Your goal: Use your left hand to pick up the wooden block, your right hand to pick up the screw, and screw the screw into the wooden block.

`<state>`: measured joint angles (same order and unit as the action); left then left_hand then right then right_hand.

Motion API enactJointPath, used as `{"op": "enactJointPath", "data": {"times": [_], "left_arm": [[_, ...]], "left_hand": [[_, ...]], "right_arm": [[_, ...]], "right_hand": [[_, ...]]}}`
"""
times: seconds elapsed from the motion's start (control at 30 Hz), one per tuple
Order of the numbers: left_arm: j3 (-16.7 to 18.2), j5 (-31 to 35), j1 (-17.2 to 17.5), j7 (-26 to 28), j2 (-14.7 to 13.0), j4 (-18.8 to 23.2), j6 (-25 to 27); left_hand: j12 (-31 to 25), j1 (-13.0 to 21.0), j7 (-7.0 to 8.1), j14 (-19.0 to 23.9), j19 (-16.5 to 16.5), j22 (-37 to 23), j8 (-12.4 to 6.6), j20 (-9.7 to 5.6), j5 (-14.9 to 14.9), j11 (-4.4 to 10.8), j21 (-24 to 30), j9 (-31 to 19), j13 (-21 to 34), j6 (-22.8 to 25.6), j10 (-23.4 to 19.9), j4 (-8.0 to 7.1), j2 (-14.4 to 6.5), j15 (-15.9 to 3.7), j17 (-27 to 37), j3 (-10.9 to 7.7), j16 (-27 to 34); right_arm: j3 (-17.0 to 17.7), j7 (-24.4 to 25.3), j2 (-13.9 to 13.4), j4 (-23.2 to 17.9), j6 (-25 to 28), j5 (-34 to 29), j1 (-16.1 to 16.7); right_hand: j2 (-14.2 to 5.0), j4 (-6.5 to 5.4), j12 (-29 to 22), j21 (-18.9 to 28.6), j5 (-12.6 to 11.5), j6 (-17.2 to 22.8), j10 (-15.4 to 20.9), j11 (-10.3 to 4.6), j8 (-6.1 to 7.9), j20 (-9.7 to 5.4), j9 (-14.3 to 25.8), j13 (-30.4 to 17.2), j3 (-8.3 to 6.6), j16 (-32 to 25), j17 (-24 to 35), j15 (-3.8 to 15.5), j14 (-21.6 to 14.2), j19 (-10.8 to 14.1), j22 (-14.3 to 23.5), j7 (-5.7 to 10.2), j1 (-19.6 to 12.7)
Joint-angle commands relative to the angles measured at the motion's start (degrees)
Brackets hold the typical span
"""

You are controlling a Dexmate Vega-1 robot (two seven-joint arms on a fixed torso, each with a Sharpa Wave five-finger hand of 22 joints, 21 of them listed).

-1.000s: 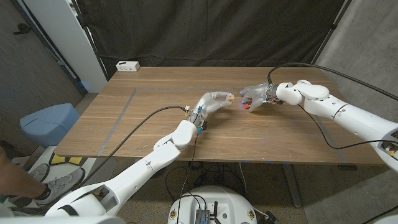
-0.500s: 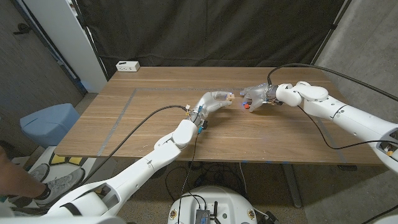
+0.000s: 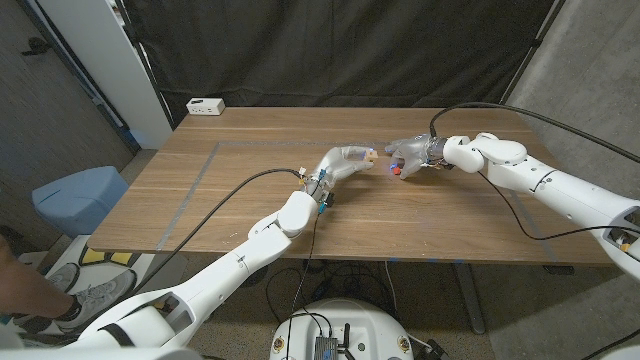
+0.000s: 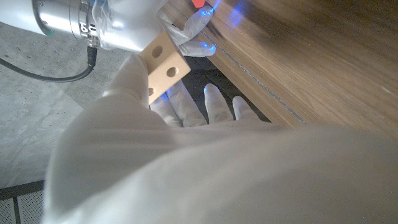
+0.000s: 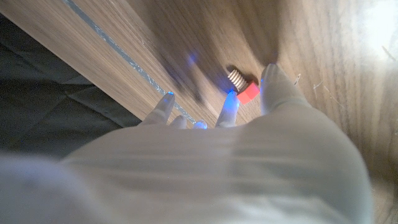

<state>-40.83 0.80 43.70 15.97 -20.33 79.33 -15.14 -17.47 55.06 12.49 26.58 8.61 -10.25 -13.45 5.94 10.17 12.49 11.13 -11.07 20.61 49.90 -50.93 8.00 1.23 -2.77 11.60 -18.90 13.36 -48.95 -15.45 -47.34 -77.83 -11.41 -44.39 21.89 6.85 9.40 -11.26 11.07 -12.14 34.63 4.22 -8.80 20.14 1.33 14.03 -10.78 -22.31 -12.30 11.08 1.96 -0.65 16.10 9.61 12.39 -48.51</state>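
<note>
Fingers of the left hand (image 3: 345,160) are gripping the wooden block (image 3: 369,156) above the table (image 3: 200,180). Beside it, the right hand (image 3: 408,156) is reaching for the screw (image 5: 242,86). Screwing in is not yet done.

My arms are glossy white, rounded shells with black cables looping to the wrists, and my left hand (image 3: 347,159) and right hand (image 3: 408,155) wear pale translucent covers.
</note>
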Motion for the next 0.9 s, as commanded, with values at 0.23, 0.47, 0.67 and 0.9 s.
{"op": "enactJointPath", "data": {"times": [0.23,0.47,0.67,0.9], "left_arm": [[-0.20,0.14,0.16,-0.03,-0.06,0.46,0.16],[-0.17,0.25,0.44,0.14,-0.18,0.86,0.34],[-0.11,0.30,0.56,0.27,-0.24,1.12,0.51],[-0.06,0.28,0.61,0.31,-0.29,1.19,0.65]], "left_hand": [[-0.12,0.07,0.03,0.61,-0.12,-0.35,-0.22,-0.07,0.42,0.19,0.52,-0.16,0.34,2.21,-0.56,-0.32,-0.48,-6.40,0.15,0.01,0.25],[-0.06,0.03,0.02,0.63,-0.13,-0.35,-0.22,-0.07,0.44,0.19,0.52,-0.16,0.36,2.26,-0.56,-0.34,-0.59,-6.39,0.16,0.03,0.27],[-0.01,0.01,0.03,0.60,-0.13,-0.35,-0.18,-0.08,0.45,0.18,0.53,-0.16,0.38,2.22,-0.55,-0.36,-0.66,-6.39,0.17,0.05,0.27],[0.05,-0.03,0.03,0.61,-0.13,-0.35,-0.14,-0.06,0.46,0.18,0.54,-0.16,0.40,2.19,-0.55,-0.37,-0.74,-6.38,0.18,0.08,0.29]], "right_arm": [[0.37,2.18,-0.61,-0.96,1.02,-0.24,1.48],[0.52,3.15,-0.71,-1.06,1.06,-0.35,1.91],[0.37,3.49,-0.41,-0.53,0.87,-0.48,1.73],[0.15,3.63,0.01,0.31,0.71,-0.40,1.34]], "right_hand": [[0.00,0.01,-0.51,0.54,-0.43,2.96,1.51,-0.25,1.94,-0.46,0.90,-0.26,-0.82,-0.38,0.29,1.77,-1.12,1.22,0.15,-0.24,-1.10],[0.02,-0.03,-0.60,0.58,-0.44,4.32,2.37,-0.48,2.97,-0.70,1.33,-0.28,-0.97,-0.47,0.34,2.10,-1.66,1.78,0.16,-0.50,-1.38],[-0.02,-0.03,-0.60,0.58,-0.46,4.89,2.70,-0.58,3.43,-0.83,1.54,-0.28,-1.08,-0.52,0.35,2.21,-1.93,2.00,0.16,-0.53,-1.58],[-0.01,-0.05,-0.52,0.54,-0.47,4.89,2.82,-0.55,3.68,-0.85,1.76,-0.29,-1.15,-0.49,0.38,2.24,-2.02,2.15,0.17,-0.55,-1.72]]}}
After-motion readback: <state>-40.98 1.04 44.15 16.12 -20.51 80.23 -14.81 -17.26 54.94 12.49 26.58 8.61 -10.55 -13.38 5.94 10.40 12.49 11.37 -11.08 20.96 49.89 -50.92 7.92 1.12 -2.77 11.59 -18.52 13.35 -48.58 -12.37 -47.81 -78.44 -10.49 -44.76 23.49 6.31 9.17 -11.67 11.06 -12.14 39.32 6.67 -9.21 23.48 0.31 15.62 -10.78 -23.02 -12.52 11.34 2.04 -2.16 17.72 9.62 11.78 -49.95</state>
